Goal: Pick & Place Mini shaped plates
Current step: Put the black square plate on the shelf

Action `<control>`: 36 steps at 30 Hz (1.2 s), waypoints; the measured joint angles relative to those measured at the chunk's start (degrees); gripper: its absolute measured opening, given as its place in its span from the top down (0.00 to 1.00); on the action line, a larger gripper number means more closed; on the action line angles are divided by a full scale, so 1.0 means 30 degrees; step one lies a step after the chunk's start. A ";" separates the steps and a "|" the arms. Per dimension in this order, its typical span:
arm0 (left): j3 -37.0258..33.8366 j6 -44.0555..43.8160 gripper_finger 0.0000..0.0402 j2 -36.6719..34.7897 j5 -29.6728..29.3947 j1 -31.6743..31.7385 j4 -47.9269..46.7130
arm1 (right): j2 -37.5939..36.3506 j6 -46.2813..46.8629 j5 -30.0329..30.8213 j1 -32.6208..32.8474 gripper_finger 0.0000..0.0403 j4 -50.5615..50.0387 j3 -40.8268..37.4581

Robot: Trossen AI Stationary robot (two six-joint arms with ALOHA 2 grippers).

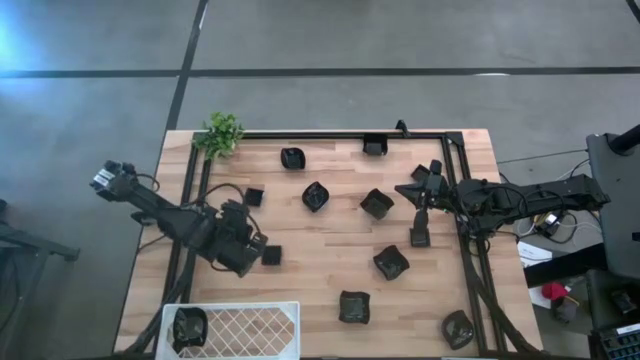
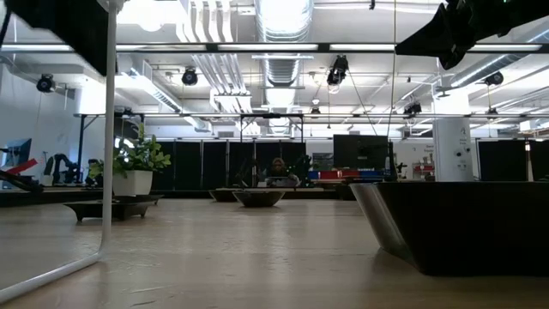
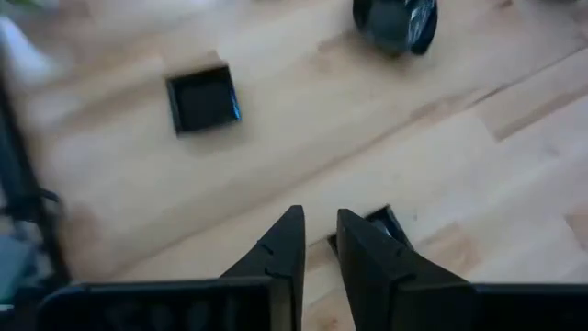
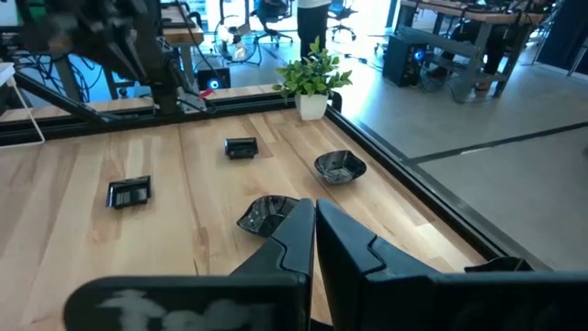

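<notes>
1. The black plates (image 1: 377,203) lie scattered over the wooden surface (image 1: 320,280), well apart from one another. That spacing would leave a hand room to come down on a single plate.

2. The white basket (image 1: 265,322) sits at the near left corner, and one plate (image 1: 189,326) already lies in its left end. I judge the basket to be the drop-off, with most of the task left.

3. The left hand (image 1: 258,252) is still moving well above the surface, near a small square plate (image 1: 271,255). In its wrist view the fingers (image 3: 367,253) stand a little apart with nothing between them, and the plate's corner (image 3: 384,223) shows just beyond the tips. It looks lined up to take this plate by its rim, though it is not yet pinching anything.

4. This plate is the nearest loose one to the basket, which may be why it is the one chosen.

5. The right hand (image 1: 421,208) is over the right part of the surface, its fingers pressed together and holding nothing. It hangs above another plate (image 1: 420,237) and seems to be waiting.

6. A small green plant (image 1: 220,134) stands at the far left corner, clear of the plates.

7. Shallow, glossy rims give little to pinch, so the left hand could slip if it closes off-centre.
</notes>
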 joint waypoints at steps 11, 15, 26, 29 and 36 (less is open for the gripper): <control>-0.6299 -0.0036 0.85 -0.1961 0.1209 0.0189 0.7094 | -0.0005 0.0292 -0.0005 0.0000 0.97 0.0014 -0.0064; -0.7216 -0.0058 0.85 -0.1918 0.1245 0.0192 0.8225 | -0.0001 0.0350 -0.0005 0.0000 0.97 -0.0011 -0.0100; -0.9279 0.0335 0.85 -0.1780 0.1897 0.0221 1.2291 | -0.0005 0.0352 0.0003 0.0000 0.97 -0.0007 -0.0114; -0.9723 0.0369 0.85 -0.1780 0.2472 0.0219 1.3003 | -0.0005 0.0350 0.0010 0.0000 0.97 -0.0007 -0.0114; -1.0320 0.0331 0.85 -0.1403 0.2615 0.0221 1.3868 | -0.0005 0.0573 0.0024 -0.0002 0.97 0.0000 -0.0122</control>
